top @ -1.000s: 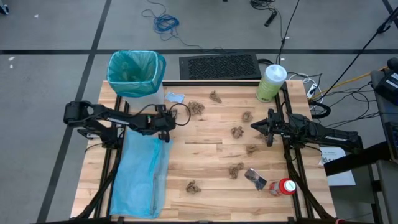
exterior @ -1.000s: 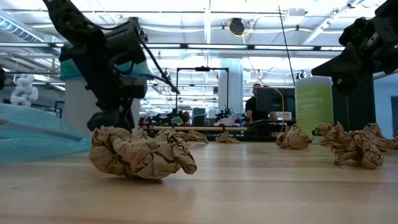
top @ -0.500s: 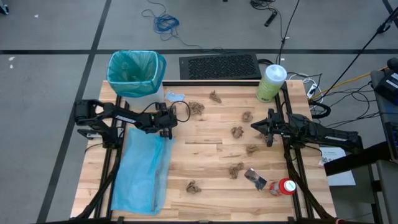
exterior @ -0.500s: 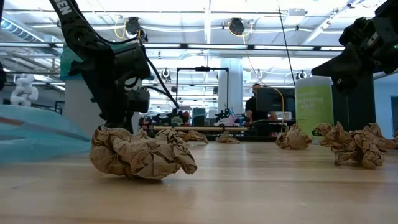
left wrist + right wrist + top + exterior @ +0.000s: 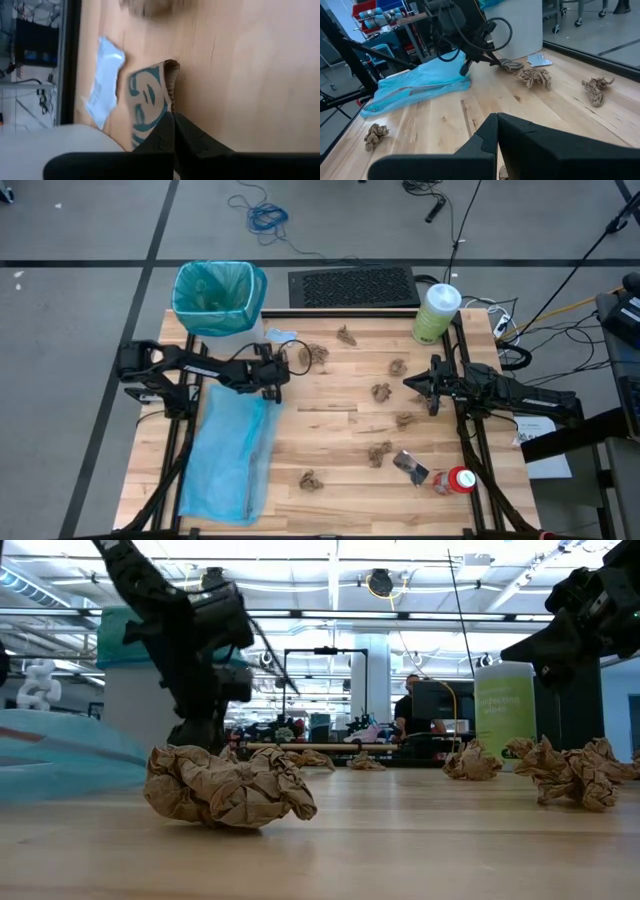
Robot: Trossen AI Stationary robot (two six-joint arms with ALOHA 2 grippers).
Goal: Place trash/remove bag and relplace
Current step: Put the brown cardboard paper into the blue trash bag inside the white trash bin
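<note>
1. Gripping a piece of trash at the far-left part of the table, the left gripper (image 5: 286,369) has its fingers clenched. In the left wrist view they meet on the edge of a brown paper scrap (image 5: 150,97) printed in teal.
2. The bin (image 5: 220,298), lined with the teal-green bag (image 5: 212,288), stands at the table's far-left corner. It is near the left gripper, farther from the robot and more to the left. I judge the coming move is an opening of the fingers low over the table, short of the bin.
3. The scrap's long axis runs roughly in line with the fingers, so it hangs forward of the tips, not across them.
4. A pale blue scrap (image 5: 282,336) lies between the gripper and the bin. A crumpled wad (image 5: 316,352) sits just beside the gripper on its other side. Neither looks tall enough to block a raised carry.
5. The pale sky-blue bag (image 5: 230,450) lies flat along the table's left side, starting under the left arm.
6. The right gripper (image 5: 432,386) waits clenched and empty above the table's right side.
7. More brown wads dot the centre of the table, nearer the right arm. A silvery wrapper (image 5: 410,467) and a red-and-white object (image 5: 458,480) lie at the near right. A green canister (image 5: 437,312) stands at the far right.
</note>
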